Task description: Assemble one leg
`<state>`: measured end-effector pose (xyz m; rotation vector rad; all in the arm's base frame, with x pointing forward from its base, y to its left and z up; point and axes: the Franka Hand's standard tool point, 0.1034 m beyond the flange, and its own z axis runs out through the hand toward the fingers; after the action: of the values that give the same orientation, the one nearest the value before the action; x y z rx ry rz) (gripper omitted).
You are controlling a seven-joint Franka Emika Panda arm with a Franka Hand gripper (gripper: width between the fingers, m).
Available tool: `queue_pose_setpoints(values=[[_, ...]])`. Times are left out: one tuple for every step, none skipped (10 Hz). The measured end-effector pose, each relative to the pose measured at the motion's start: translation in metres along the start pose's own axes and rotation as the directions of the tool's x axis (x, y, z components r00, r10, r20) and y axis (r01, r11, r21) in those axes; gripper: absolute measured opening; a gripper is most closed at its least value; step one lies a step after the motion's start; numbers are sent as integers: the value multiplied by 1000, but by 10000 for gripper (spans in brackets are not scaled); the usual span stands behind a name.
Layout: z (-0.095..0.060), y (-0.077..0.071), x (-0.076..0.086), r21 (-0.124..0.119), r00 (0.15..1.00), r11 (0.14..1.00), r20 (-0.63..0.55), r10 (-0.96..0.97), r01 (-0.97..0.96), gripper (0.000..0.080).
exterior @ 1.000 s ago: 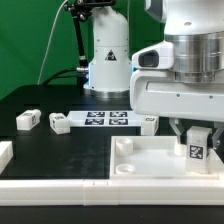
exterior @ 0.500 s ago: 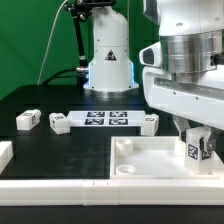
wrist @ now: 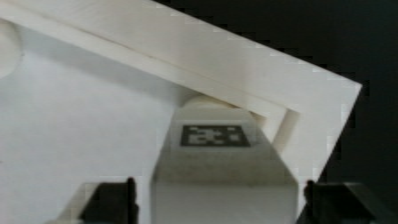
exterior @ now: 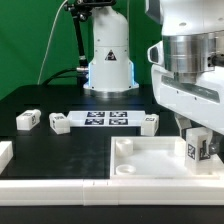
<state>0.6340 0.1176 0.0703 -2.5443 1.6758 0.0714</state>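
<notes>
My gripper (exterior: 198, 143) is open around one leg (exterior: 195, 152), a stubby white block with a black-and-white tag. The leg stands upright at the near corner of the large white square panel (exterior: 150, 162) on the exterior view's right. In the wrist view the leg (wrist: 219, 165) sits between my two dark fingers (wrist: 111, 200), its end against the panel's corner rim (wrist: 267, 100). Three more legs (exterior: 28, 120) (exterior: 58, 122) (exterior: 148, 121) lie on the black table.
The marker board (exterior: 105, 119) lies between the loose legs behind the panel. A white rail (exterior: 60, 186) runs along the front edge, with a white block (exterior: 4, 152) at the exterior view's left. The robot base (exterior: 108, 65) stands at the back.
My gripper has shifted a little toward the exterior view's right and turned, and the released leg now stands upright. The loose legs have not moved.
</notes>
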Motion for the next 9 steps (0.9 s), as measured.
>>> queue_pose_setpoints(values=[[0,0,0,0,999,999,1,-34,34,548],[0,0,-1,0,990,990,1,-140,140,628],[0,-1,-4,0,972,972,2,-236,236,628],[1,-1,-5,0,945,945,2,-327,327,646],[1,-1,-4,0,904,904,2,-428,428,649],[2,0,-3,-1,865,865,2,-502,502,649],[2,0,-3,-3,805,805,1,-594,594,649],[2,-1,-5,-9,743,743,-1,-669,669,649],[2,-1,-8,-10,694,694,0,-720,720,649]])
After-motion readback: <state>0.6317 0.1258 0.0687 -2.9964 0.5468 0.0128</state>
